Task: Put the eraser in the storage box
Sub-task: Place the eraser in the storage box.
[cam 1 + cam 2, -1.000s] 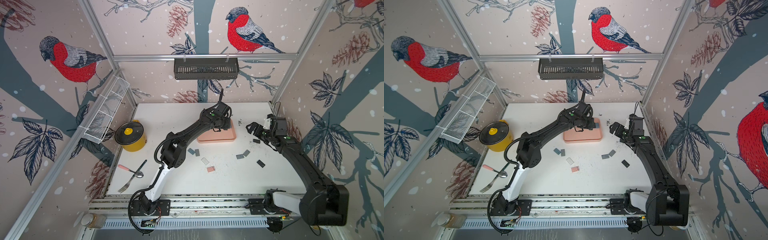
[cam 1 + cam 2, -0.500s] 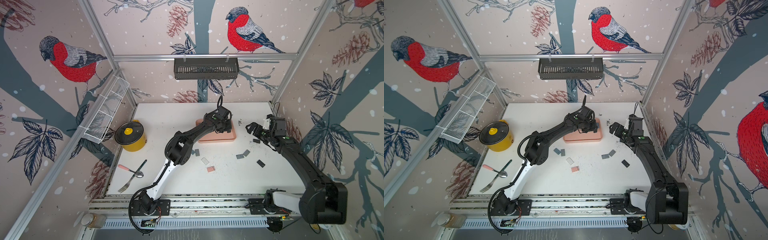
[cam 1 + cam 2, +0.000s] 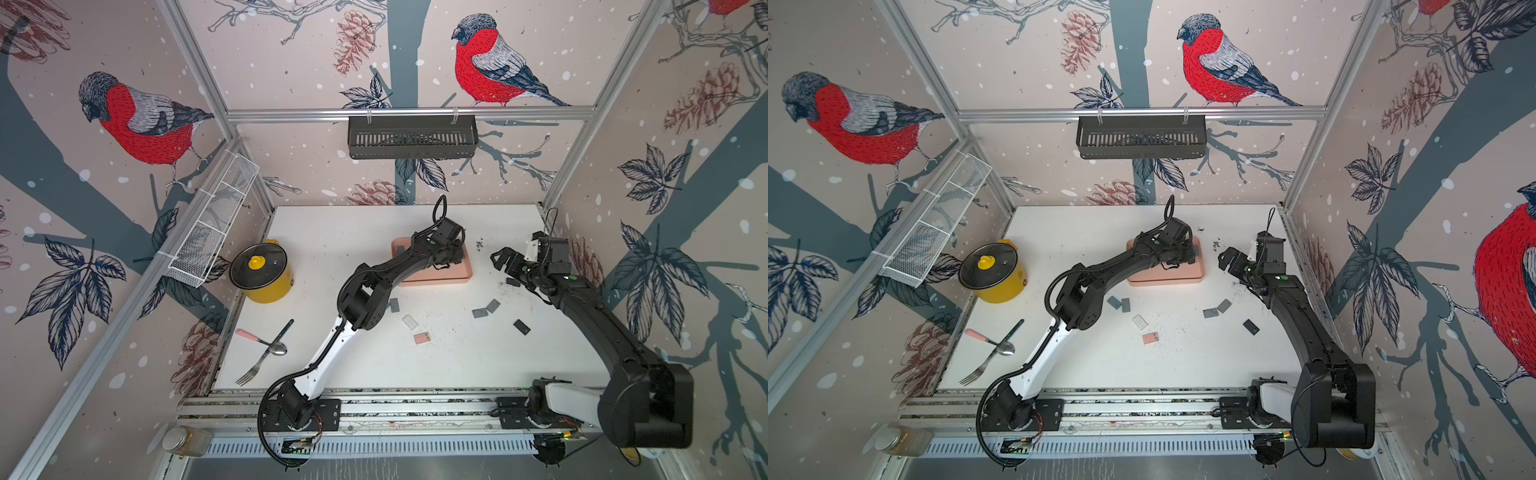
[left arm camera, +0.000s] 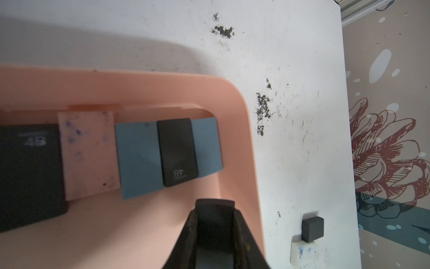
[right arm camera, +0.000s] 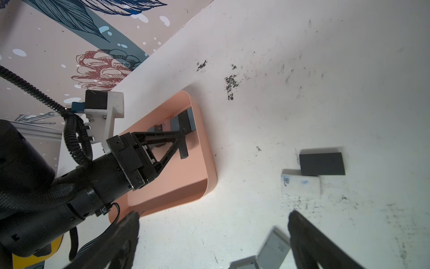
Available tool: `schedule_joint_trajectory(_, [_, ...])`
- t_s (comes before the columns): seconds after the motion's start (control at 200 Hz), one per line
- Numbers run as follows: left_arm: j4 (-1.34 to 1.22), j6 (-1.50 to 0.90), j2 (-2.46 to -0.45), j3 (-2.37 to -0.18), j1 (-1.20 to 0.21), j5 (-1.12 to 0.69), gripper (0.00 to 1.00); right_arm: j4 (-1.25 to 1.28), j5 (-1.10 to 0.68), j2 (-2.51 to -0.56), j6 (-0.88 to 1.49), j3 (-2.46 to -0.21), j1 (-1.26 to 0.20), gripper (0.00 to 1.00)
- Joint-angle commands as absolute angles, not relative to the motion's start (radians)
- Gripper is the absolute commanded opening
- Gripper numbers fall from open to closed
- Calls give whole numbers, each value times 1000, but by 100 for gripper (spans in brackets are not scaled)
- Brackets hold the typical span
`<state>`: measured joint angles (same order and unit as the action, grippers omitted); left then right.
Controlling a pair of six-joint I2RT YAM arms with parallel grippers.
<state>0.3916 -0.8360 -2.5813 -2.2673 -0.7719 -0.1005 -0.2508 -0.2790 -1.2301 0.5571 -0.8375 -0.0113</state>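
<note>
- Between the shut jaws of L gripper [image 4: 215, 235], a dark eraser [image 4: 215, 203] is clamped, over the storage box [image 4: 246, 130] near its corner.
- Risk: if dropped from height, it could be bounced over the low rim.
- Box: row of erasers [image 4: 88, 153] (black, pink, blue) along one wall.
- R gripper [image 3: 503, 261] is held wide apart over loose erasers [image 5: 322, 164] on table [image 3: 332, 249].

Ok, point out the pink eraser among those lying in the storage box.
The pink eraser flecked with blue ink, between the large black 4B eraser and a blue eraser; the rest there are black or blue.
</note>
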Motion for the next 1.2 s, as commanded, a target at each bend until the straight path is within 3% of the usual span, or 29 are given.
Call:
schedule_joint_trajectory(0.0, [366, -851, -2596, -2275, -782, -68, 25, -225, -268, -1228, 559, -834, -9, 99])
schedule_joint_trajectory(0.72, [350, -837, -2649, -2315, -793, -1, 28, -228, -281, -1212, 547, -819, 5, 99])
schedule_joint_trajectory(1.196, [341, -853, -2658, -2316, -792, -6, 38, -243, -288, -1201, 535, -823, 18, 99])
